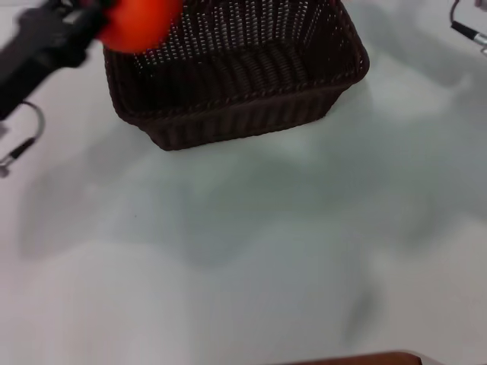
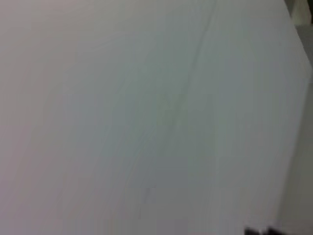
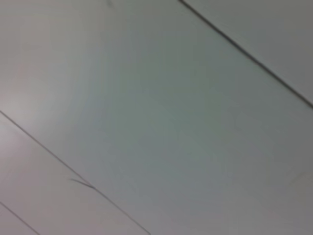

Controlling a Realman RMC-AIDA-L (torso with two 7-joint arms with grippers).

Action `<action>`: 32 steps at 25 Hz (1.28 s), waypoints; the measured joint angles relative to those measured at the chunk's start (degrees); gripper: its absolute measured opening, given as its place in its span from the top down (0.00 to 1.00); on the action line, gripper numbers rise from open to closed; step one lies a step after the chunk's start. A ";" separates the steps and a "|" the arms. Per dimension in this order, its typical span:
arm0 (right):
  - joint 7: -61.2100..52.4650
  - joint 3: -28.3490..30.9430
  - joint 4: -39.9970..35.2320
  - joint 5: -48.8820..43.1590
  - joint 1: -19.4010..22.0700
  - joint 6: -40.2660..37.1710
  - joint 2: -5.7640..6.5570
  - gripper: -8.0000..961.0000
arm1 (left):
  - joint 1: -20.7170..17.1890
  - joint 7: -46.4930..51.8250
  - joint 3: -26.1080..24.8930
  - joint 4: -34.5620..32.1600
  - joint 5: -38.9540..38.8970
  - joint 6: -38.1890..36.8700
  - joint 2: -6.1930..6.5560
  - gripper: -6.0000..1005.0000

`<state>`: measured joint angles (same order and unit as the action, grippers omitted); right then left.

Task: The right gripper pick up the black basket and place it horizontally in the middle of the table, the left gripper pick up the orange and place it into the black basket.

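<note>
The black basket [image 1: 236, 76] stands on the white table [image 1: 251, 251] at the far middle, long side across the head view, open top up. My left gripper [image 1: 106, 19] reaches in from the far left and is opening by the orange [image 1: 141, 23]. The orange is in the air over the basket's left rim. The fingers are mostly hidden by the fruit. My right gripper is out of view; only a cable [image 1: 466, 30] of that arm shows at the far right edge. Both wrist views show only plain white surface.
A loose cable with a plug [image 1: 19, 148] hangs below the left arm at the left edge. A brown strip [image 1: 358, 359] marks the table's near edge. The white tabletop stretches in front of the basket.
</note>
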<state>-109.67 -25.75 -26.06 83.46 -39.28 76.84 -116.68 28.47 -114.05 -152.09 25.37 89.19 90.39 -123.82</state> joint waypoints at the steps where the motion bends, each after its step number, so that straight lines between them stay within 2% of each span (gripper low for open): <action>1: 0.38 -0.02 0.01 0.32 -0.02 0.08 -0.41 0.18 | 0.69 0.75 1.66 -0.33 -0.03 -1.65 -0.01 0.74; 5: 1.35 -0.06 0.04 0.87 -0.03 0.80 -1.28 0.19 | 1.29 1.67 5.44 -0.62 -0.76 -5.17 -0.20 0.62; 11: 2.25 0.30 0.14 1.33 0.07 1.50 -1.76 0.19 | -0.87 1.35 5.39 -0.93 -4.70 -3.78 -0.28 0.44; 16: 5.12 0.19 0.28 4.63 0.56 2.44 -2.40 0.19 | -5.25 -0.94 5.39 -0.95 -13.05 1.03 -0.27 0.27; 21: 14.27 0.48 2.19 13.34 3.19 4.43 -2.58 0.19 | -11.48 -9.31 3.88 -2.15 -24.95 8.85 -0.24 0.13; 22: 21.77 0.56 3.77 18.85 4.71 5.77 -2.72 0.19 | -12.68 -11.10 3.27 -3.00 -27.25 10.35 -0.25 0.10; 23: 21.77 0.56 3.77 18.85 4.71 5.77 -2.72 0.19 | -13.78 -12.76 2.31 -4.02 -29.77 11.69 -0.25 0.07; 24: 26.79 0.57 5.01 22.01 5.56 6.80 -2.84 0.19 | -14.64 -13.75 1.34 -4.88 -31.51 12.54 -0.26 0.07; 26: 38.58 0.62 8.28 28.25 7.02 9.18 -2.99 0.19 | -16.16 -15.11 -1.34 -6.88 -34.67 13.66 -0.27 0.07; 27: 49.17 0.63 11.41 32.87 7.89 11.24 -3.00 0.19 | -16.82 -15.54 -2.83 -7.82 -35.86 14.00 -0.28 0.07; 28: 49.17 0.63 11.41 32.87 7.89 11.24 -3.00 0.19 | -17.19 -15.75 -3.72 -8.29 -36.30 14.13 -0.28 0.07; 31: 65.52 0.92 14.74 35.85 8.55 12.94 -3.14 0.19 | -18.66 -16.75 -6.53 -9.50 -37.13 14.34 -0.28 0.07; 32: 74.79 1.98 16.56 36.07 8.53 13.22 -3.25 0.19 | -19.84 -17.75 -7.05 -9.76 -37.17 14.26 -0.29 0.07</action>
<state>-34.88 -23.76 -9.50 119.53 -30.75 90.05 -119.93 8.63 -131.80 -159.14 15.61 52.02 104.65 -124.10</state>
